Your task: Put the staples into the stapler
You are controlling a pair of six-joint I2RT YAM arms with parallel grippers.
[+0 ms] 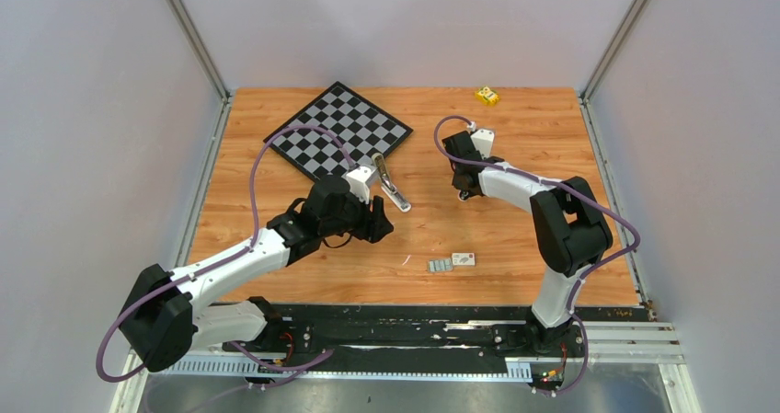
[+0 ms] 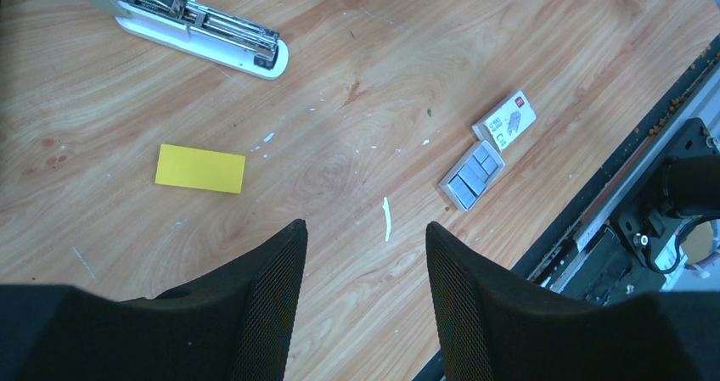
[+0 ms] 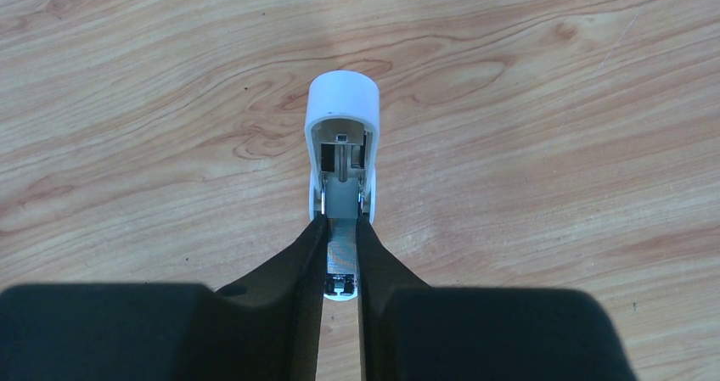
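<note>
Seen from above, the staples (image 1: 441, 265) lie on the worktop (image 1: 515, 238) towards its near edge, long axis left to right, just beside a white box (image 1: 464, 259); the left claw (image 1: 375, 222) hangs to their far left and the right claw (image 1: 466, 190) far of them, about equally close; the stapler (image 1: 391, 185) lies open just far of the left claw; in the left wrist view that claw is released and empty, the staples off to its right and slantwise to its fingers, so a wrist turn looks needed; in the right wrist view the right claw is clenched on a small white-capped piece (image 3: 342, 101), so the free left arm seems the one to fetch.
</note>
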